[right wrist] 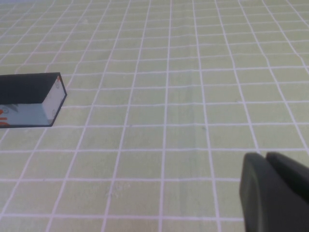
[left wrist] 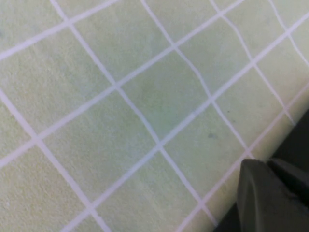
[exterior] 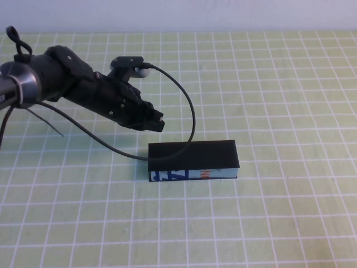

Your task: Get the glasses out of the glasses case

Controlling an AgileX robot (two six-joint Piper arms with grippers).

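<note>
The glasses case (exterior: 192,152) lies shut on the green grid mat, a matte black box with a blue, white and orange front strip (exterior: 189,175). No glasses show; they are hidden. My left gripper (exterior: 159,124) hovers just behind the case's left rear corner, its fingers (left wrist: 256,193) pressed together on nothing. A black edge (left wrist: 300,140) beside them looks like the case. My right gripper (right wrist: 265,158) is shut and empty, off to the right of the case (right wrist: 29,99), and the high view does not show it.
A black cable (exterior: 192,114) loops from the left wrist down over the case's rear edge and runs back up to the left arm. The mat's far edge meets a pale wall (exterior: 223,14).
</note>
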